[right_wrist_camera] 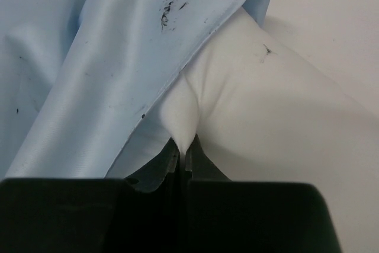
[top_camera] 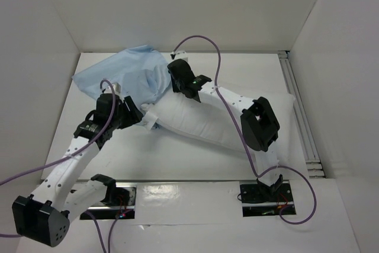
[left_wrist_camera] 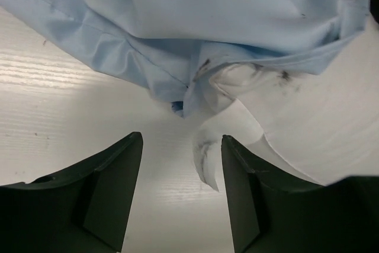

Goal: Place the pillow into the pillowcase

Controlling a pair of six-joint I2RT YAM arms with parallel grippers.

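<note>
The pale blue pillowcase [top_camera: 127, 72] lies crumpled at the back left of the table, its open end draped over one end of the white pillow [top_camera: 207, 119]. The pillow stretches diagonally toward the right. My right gripper [top_camera: 173, 74] is shut on a pinch of pillow fabric [right_wrist_camera: 185, 140] just beside the pillowcase hem [right_wrist_camera: 177, 69]. My left gripper [left_wrist_camera: 180, 140] hovers open over the table, short of the pillowcase edge [left_wrist_camera: 177, 96] and the pillow corner [left_wrist_camera: 296, 128]. A curled white tag [left_wrist_camera: 204, 161] lies between its fingers without touching them.
White walls enclose the table on three sides. A metal rail [top_camera: 299, 117] runs along the right edge. A purple cable [top_camera: 231, 117] loops over the pillow, and another one trails off to the left. Bare tabletop [top_camera: 177, 158] lies between the pillow and the arm bases.
</note>
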